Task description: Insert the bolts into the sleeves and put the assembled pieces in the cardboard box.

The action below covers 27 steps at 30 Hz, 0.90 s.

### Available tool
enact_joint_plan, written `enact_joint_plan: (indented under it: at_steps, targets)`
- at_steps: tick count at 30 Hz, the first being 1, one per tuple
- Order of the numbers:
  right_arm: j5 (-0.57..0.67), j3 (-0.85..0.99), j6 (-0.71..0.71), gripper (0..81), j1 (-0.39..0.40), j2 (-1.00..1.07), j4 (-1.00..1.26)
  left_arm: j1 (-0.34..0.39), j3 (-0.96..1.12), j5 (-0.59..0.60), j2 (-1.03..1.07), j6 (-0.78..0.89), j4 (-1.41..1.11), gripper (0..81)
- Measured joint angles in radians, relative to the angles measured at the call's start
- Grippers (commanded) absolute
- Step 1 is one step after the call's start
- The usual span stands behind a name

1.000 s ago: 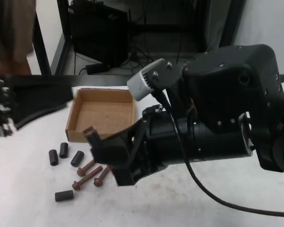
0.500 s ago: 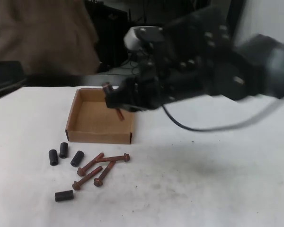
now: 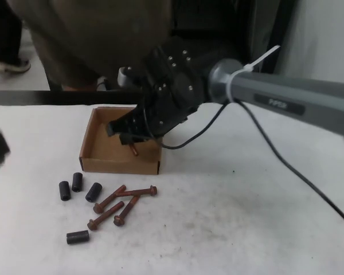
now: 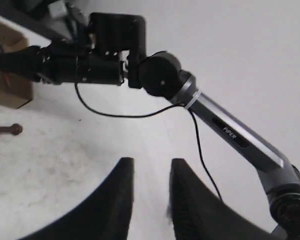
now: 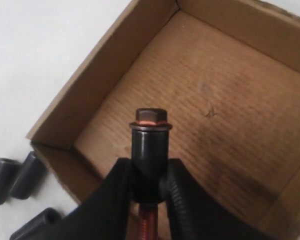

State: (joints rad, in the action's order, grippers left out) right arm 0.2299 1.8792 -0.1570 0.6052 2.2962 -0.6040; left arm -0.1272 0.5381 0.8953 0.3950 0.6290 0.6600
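- The sleeved bolt hangs over the cardboard box, clamped in the right claw, which has swung there from the loose bolts.
- Release looks next; four sleeves wait on the desk.
- The left claw sits apart, empty.

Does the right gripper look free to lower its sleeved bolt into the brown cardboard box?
Probably yes: the right gripper, shut on the black sleeve with its rusty bolt, hangs over the brown cardboard box, with nothing between it and the floor.
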Motion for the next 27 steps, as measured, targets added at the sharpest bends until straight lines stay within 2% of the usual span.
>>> enact_joint_plan:
  at_steps: [2,6,8,12,13,22,27]
  targets:
    - [-0.005,0.025,0.017,0.2,0.000,0.017,-0.007,0.000,0.000,-0.008,-0.003,-0.079,0.059,24.6]
    - [-0.011,0.048,0.064,2.0,0.000,0.030,-0.013,0.000,0.000,-0.010,-0.003,-0.120,0.093,24.6]
    - [-0.011,0.049,0.088,9.7,0.000,0.030,-0.018,0.000,0.000,-0.010,-0.003,-0.124,0.096,24.6]
    - [-0.031,0.053,0.104,33.1,0.000,0.030,-0.018,0.000,0.000,-0.010,-0.003,-0.136,0.099,24.6]
    - [-0.038,0.056,0.104,35.2,0.000,0.030,-0.022,0.000,0.000,-0.010,-0.003,-0.136,0.101,24.6]
    - [-0.052,0.106,0.116,33.0,0.000,0.030,-0.140,0.000,0.000,-0.010,-0.003,-0.138,0.102,24.6]
    - [-0.052,0.176,0.142,33.0,0.000,0.008,-0.280,0.000,0.000,-0.010,-0.003,-0.138,0.102,24.6]
